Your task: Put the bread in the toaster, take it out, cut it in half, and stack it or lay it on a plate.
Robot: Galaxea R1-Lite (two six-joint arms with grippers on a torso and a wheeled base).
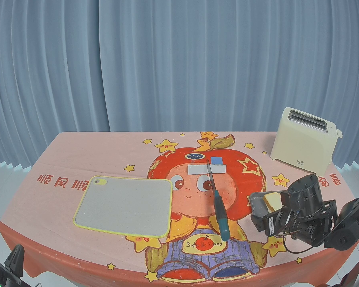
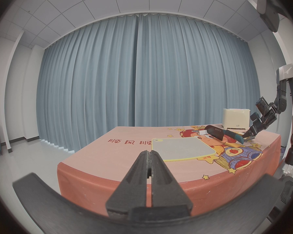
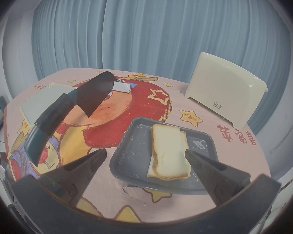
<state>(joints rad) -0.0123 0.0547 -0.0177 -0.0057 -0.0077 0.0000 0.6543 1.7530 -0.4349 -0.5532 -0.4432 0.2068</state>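
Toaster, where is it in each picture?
Head view: toaster at the far right corner of the table.
Left wrist view: toaster far off, behind the knife.
Right wrist view: toaster beyond the bread tray.
Shared landmark: the knife, teal handle.

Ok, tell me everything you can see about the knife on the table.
The knife lies in the middle of the table, right of the cutting board and apart from it. Its blade looks black, broad from the side but thin from above, so it seems to stand on edge. The teal handle, darker near the blade, points toward the robot. The blade's far end crosses a small white block. Nothing grips it.
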